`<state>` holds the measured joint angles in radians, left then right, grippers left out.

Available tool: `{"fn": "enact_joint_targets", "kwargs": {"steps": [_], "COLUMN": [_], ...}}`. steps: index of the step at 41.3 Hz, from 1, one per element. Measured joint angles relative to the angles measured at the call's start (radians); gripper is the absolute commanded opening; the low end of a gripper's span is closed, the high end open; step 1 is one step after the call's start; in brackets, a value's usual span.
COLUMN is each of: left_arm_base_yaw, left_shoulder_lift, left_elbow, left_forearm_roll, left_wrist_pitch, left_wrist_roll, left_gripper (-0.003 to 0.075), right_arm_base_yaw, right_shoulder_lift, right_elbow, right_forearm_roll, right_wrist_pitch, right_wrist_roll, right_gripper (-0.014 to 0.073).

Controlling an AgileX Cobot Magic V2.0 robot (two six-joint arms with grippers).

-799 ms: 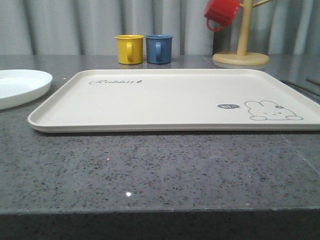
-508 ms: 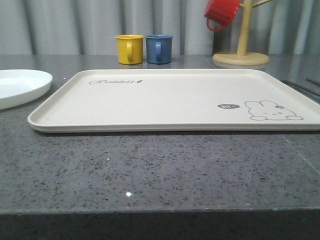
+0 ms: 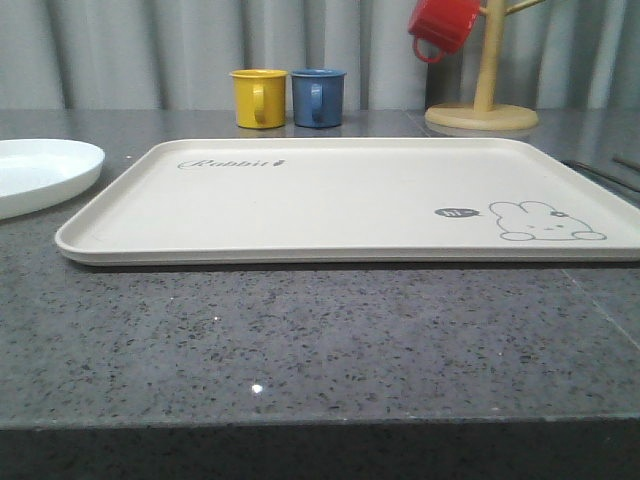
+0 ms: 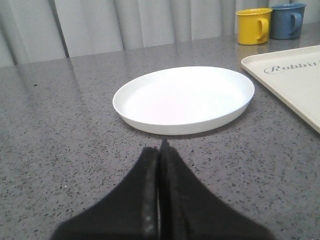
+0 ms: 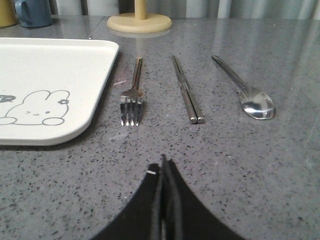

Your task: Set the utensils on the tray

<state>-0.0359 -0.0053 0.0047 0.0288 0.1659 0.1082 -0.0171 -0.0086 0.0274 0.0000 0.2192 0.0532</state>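
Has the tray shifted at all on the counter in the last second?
No. In the front view the tray keeps the same gap from the white plate, and its far rim sits the same way below the yellow mug.

"Rabbit" lettering (image 3: 232, 164) printed in script near the far left corner of the cream tray (image 3: 340, 200), small dark speech-bubble mark (image 3: 456, 212) beside the rabbit drawing (image 3: 545, 222), illegible

Kitchen: granite counter (image 3: 300, 340), mug tree (image 3: 485, 70)
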Motion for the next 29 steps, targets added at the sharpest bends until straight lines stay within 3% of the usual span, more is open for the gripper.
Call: {"fn": "enact_joint_targets", "kwargs": {"steps": [11, 23, 29], "left_arm_base_yaw": [0.000, 0.000, 0.000], "left_shoulder_lift": [0.000, 0.000, 0.000], "left_elbow": [0.000, -0.005, -0.079], "left_forearm_roll": [0.000, 0.000, 0.000], "left_wrist_pitch": [-0.013, -0.261, -0.253], "left_wrist_roll": [0.000, 0.000, 0.000], "left_gripper": [-0.0019, -0.0019, -0.0019], "right_arm_base_yaw": [0.000, 0.000, 0.000], "right_shoulder_lift": [0.000, 0.000, 0.000], "right_elbow": [0.000, 0.000, -0.068], "right_forearm_roll": [0.000, 0.000, 0.000], "right_wrist_pitch": [-0.002, -0.167, -0.152], "right_wrist_roll": [0.000, 0.000, 0.000], "right_gripper": [-0.0113, -0.0113, -0.0113]}}
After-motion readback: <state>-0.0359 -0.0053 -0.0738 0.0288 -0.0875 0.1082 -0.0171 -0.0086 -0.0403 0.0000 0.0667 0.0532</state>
